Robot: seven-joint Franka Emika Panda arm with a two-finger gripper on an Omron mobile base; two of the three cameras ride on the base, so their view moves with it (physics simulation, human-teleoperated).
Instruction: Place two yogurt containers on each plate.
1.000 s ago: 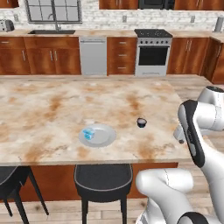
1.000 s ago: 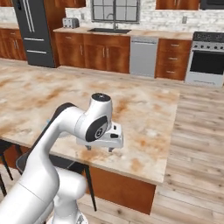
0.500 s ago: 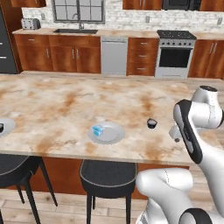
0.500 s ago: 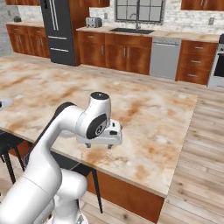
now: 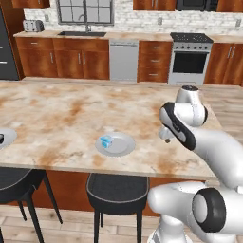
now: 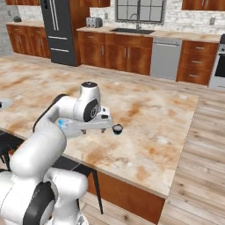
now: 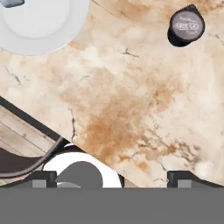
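A: Where did the dark yogurt cup (image 7: 186, 27) sit?
B: On the marble counter (image 7: 131, 100), well ahead of the right fingertip (image 7: 183, 178), untouched.
A: And the gripper (image 7: 111, 180)?
B: Spread wide, empty. The blue cup (image 5: 106, 141) lay on the near plate (image 5: 122, 147).

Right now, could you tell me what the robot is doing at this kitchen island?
The white arm's two-finger gripper hovers open and empty above the marbled island counter. A small dark yogurt cup with a pale rim stands on the bare counter ahead of it, not yet grasped. The round pale plate nearby holds one light blue boxy yogurt container. Another pale plate sits at the counter's far left edge.
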